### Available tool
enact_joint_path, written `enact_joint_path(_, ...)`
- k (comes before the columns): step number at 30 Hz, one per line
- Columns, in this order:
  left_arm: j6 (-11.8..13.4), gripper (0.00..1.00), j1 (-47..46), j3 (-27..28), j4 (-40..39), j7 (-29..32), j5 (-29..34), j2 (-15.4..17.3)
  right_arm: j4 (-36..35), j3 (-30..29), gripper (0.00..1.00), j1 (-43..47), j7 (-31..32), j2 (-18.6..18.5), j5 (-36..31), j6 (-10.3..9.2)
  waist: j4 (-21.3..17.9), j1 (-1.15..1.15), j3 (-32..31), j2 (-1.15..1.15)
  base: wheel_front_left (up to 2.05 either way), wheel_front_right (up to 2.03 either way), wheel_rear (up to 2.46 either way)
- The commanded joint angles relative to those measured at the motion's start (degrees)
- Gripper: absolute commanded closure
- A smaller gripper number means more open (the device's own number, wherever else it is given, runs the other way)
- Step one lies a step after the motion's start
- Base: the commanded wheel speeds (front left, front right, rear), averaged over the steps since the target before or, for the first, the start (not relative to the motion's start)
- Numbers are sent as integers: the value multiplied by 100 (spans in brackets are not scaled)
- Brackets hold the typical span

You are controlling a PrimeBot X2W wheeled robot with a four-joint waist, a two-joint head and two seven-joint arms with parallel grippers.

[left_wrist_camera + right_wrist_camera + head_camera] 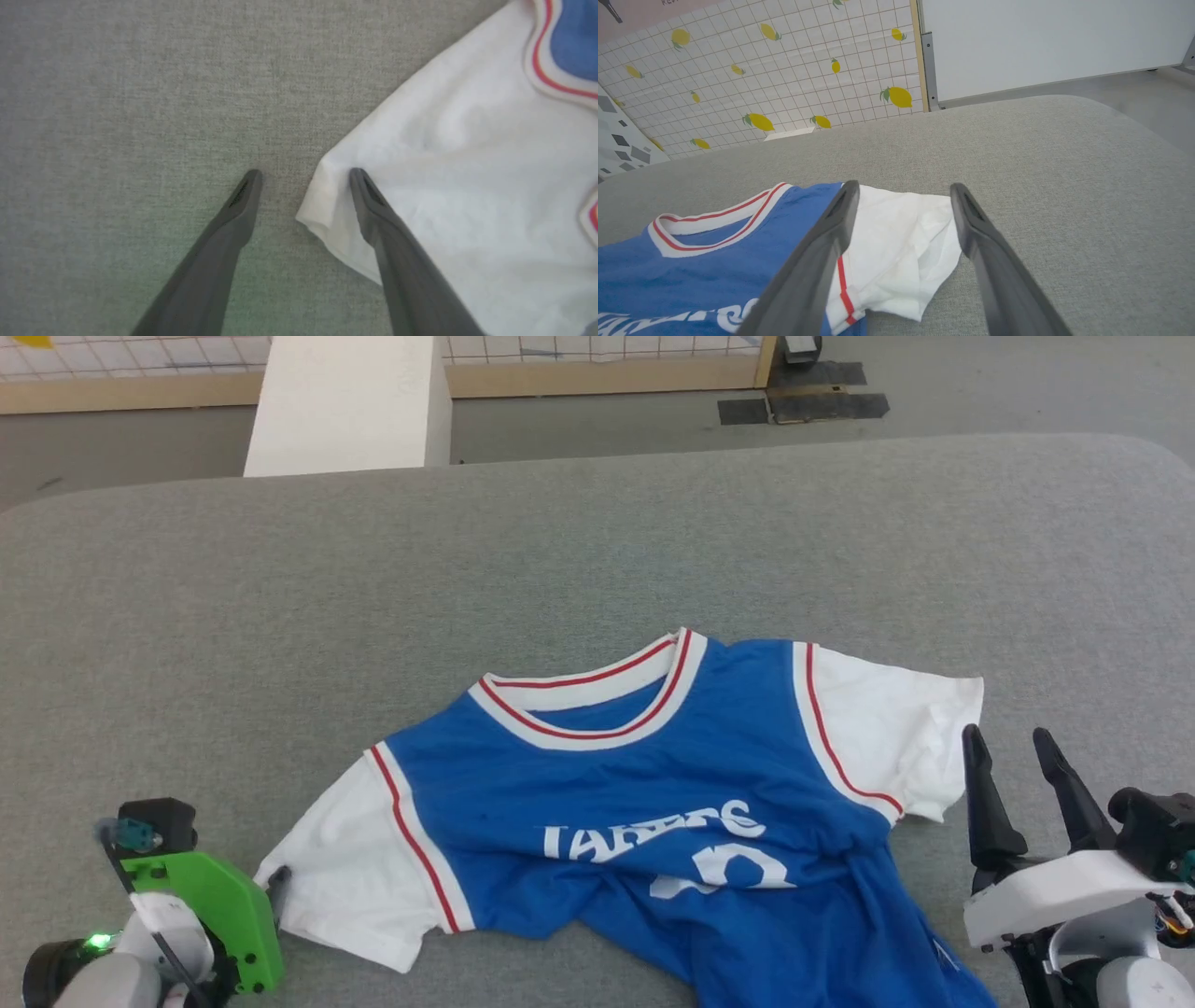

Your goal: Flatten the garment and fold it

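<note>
Near the desk's (597, 541) near edge, the left tool (306, 175), open and gripping nothing, straddles a white sleeve corner of the garment (653, 784), the right tool (1008, 747) stands open and empty beside the other sleeve, and bare desk runs from the collar to the far edge.

Left claw (303, 173) agape; perhaps touching garment (467, 163)

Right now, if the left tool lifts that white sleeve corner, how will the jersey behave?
Probably floppy: the jersey lies creased and bunched below its number, so lifting by the sleeve would likely drag the rest, not raise it flat. Seems thin and light: the sleeve corner curls. Pushed, it would likely wrinkle, not slide, on the textured table.
</note>
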Motion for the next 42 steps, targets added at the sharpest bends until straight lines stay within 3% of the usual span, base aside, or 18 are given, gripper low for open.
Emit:
enact_joint_path(1,-16,58,111,-146,131,292,-137,-177,15,9,0,-79,-32,2,-17,-9,-41,0,28,0,0,0,0)
enact_joint_path(2,-14,100,151,-167,116,444,-217,-208,25,2,0,-81,-36,2,-12,-9,-45,0,25,0,0,0,0)
enact_joint_path(7,1,100,367,-279,-195,1044,-472,-228,36,-107,0,-75,-28,2,-47,-9,20,0,-7,0,0,0,0)
enact_joint_path(16,143,100,294,-204,-586,577,-208,-136,202,-320,0,-740,395,2,-633,-9,192,0,32,0,0,0,0)
enact_joint_path(20,150,100,190,-206,-690,425,-130,-139,733,-643,0,-1347,1084,-52,-1023,-9,324,0,109,0,0,0,0)
enact_joint_path(31,81,100,-157,-330,-817,243,-46,-259,2682,-1596,0,-2872,3779,-120,-1601,-9,661,0,458,0,0,0,0)
enact_joint_path(36,46,100,-222,-375,-814,218,-51,-288,3047,-1779,0,-3199,4313,-110,-1789,-9,700,0,549,0,0,0,0)
enact_joint_path(37,38,100,-227,-386,-805,220,-53,-292,3108,-1799,43,-3230,4459,-110,-1835,-9,704,0,554,0,0,0,0)
enact_joint_path(39,18,100,-234,-409,-783,222,-61,-299,3197,-1824,98,-3271,4799,-117,-1921,-9,711,0,554,0,0,0,0)
enact_joint_path(42,-86,100,-264,-426,-748,276,-158,-297,3075,-1735,100,-3312,5094,-125,-1945,-9,696,0,522,0,0,0,0)
